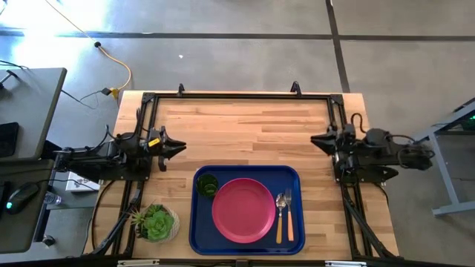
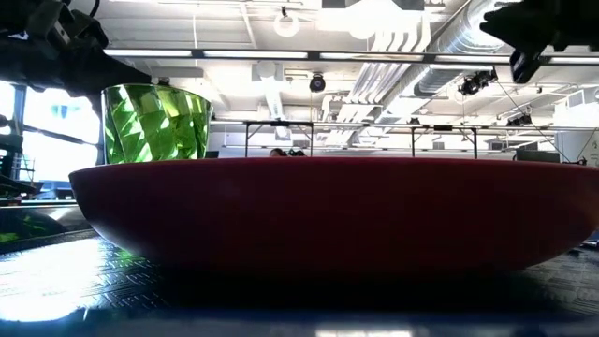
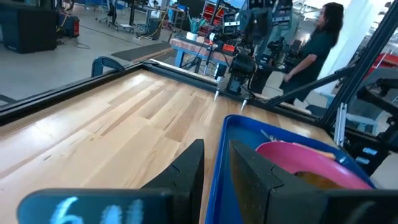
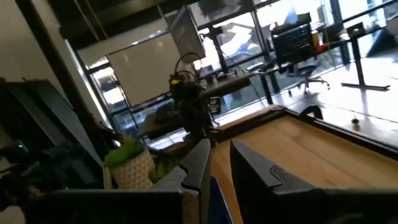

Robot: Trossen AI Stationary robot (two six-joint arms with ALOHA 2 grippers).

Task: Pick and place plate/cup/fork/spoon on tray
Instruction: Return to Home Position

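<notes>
Pincers [image 1: 182,148] [image 1: 315,139] slightly parted, empty | fork [image 1: 289,215], spoon [image 1: 280,216] lengthwise, heads toward table's far edge

Pale planked wood table [image 1: 245,130], glossy blue plastic tray [image 1: 199,236], translucent faceted green cup [image 2: 154,124], smooth pink plate [image 1: 243,210].

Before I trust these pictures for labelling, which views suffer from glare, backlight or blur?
High view: glare washes out the floor at its upper left; the tray is evenly lit. Low view: bright windows backlight the plate, leaving its side dark; the cup glows. Right wrist view: soft, with the plant blurred.
</notes>
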